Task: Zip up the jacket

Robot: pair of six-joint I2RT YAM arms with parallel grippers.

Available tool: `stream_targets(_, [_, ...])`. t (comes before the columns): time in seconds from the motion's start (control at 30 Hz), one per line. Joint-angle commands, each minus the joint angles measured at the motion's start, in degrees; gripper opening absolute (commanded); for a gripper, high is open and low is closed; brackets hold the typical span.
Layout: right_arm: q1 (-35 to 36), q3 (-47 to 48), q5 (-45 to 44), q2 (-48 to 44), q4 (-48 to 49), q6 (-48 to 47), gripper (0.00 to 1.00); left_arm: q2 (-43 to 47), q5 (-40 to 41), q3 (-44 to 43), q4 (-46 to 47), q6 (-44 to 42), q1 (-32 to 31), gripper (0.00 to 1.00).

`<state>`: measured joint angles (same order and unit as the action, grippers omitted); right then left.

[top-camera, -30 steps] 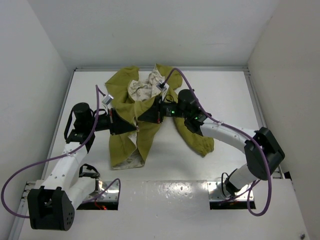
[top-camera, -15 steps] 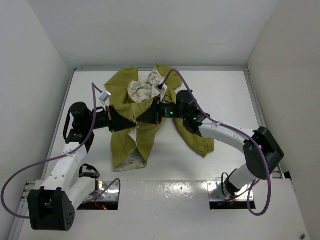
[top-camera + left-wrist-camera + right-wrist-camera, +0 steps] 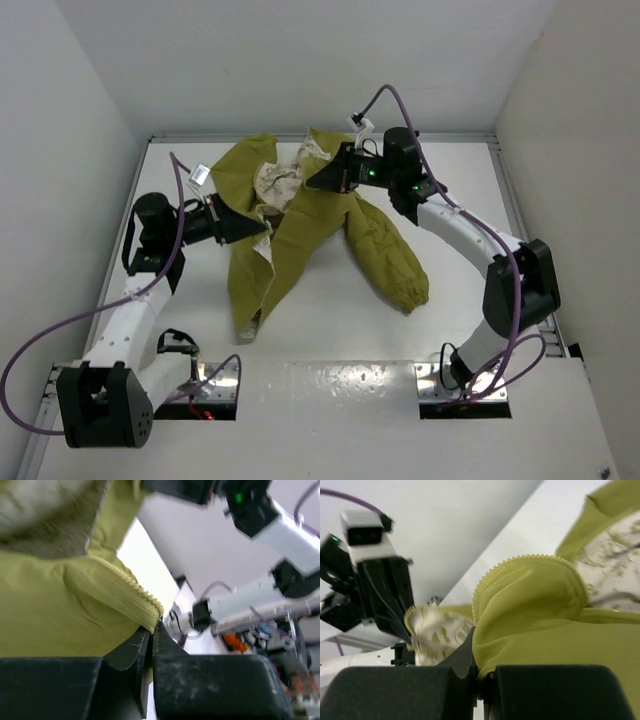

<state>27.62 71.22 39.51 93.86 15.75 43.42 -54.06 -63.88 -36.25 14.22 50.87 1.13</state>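
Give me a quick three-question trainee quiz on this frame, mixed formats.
1. True or false: the right pincer is empty.
2. Pick one. The left pincer is clamped on: A) a sleeve cuff, B) a zipper-toothed edge of the jacket, C) nothing.
3. Fill in: the pincer nearer the back wall is the ____ one.

Key: 1 false, it is shut on a fold of jacket fabric. 2 B. 3 right.
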Motion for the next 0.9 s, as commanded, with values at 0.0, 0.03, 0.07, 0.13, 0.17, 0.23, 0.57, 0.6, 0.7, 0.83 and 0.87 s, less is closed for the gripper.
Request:
stream_targets(0.0, [-1.95,3.84,2.86,1.58,-8.8,-2.99,0.0,-4.81,4.2,-7.95,-1.65,1.16,1.42,0.1])
stream_targets(0.03, [-3.61,3.75,3.03,1.76,-9.07,-2.55,0.0,-5.95,4.2,-9.0,1.57,1.16,1.42,0.1])
stream_targets(0.07, [-4.06,3.75,3.82,1.85,-8.89,-1.51,0.0,-7.18,4.2,-10.49,3.69,1.68,0.73,0.03])
stream_targets(0.13, [-4.85,3.4,4.61,1.58,-8.54,-0.8,0.0,-11.57,4.72,-12.34,7.64,2.9,-0.68,0.0])
stream_targets(0.17, [-5.2,3.4,5.57,1.32,-8.37,0.77,0.0,-13.24,3.6,-12.35,12.1,5.09,-1.73,0.0])
stream_targets(0.23, [-5.2,2.7,7.33,0.45,-4.68,0.45,0.0,-18.26,0.61,-11.3,29.45,16.59,-2.88,0.0])
stream_targets(0.57, [-9.95,-0.47,13.31,-0.26,9.47,19.94,0.0,-27.76,-4.84,-18.06,37.2,19.35,-14.66,0.0])
stream_targets(0.6, [-10.12,-0.82,13.32,-0.44,11.39,20.91,0.0,-29.16,-5.55,-19.63,36.07,18.13,-15.18,0.0])
stream_targets(0.7, [-11.09,-1.26,14.19,-1.05,12.12,21.01,0.0,-30.4,-5.56,-20.87,33.24,16.53,-15.19,0.0])
stream_targets(0.83, [-11.62,-1.61,15.95,-1.49,11.58,19.43,0.0,-31.45,-5.73,-22.37,28.42,12.69,-15.19,0.0])
stream_targets(0.87, [-10.92,-1.61,16.13,-1.49,11.93,19.34,0.0,-31.98,-5.73,-22.37,27.89,12.67,-15.19,0.0])
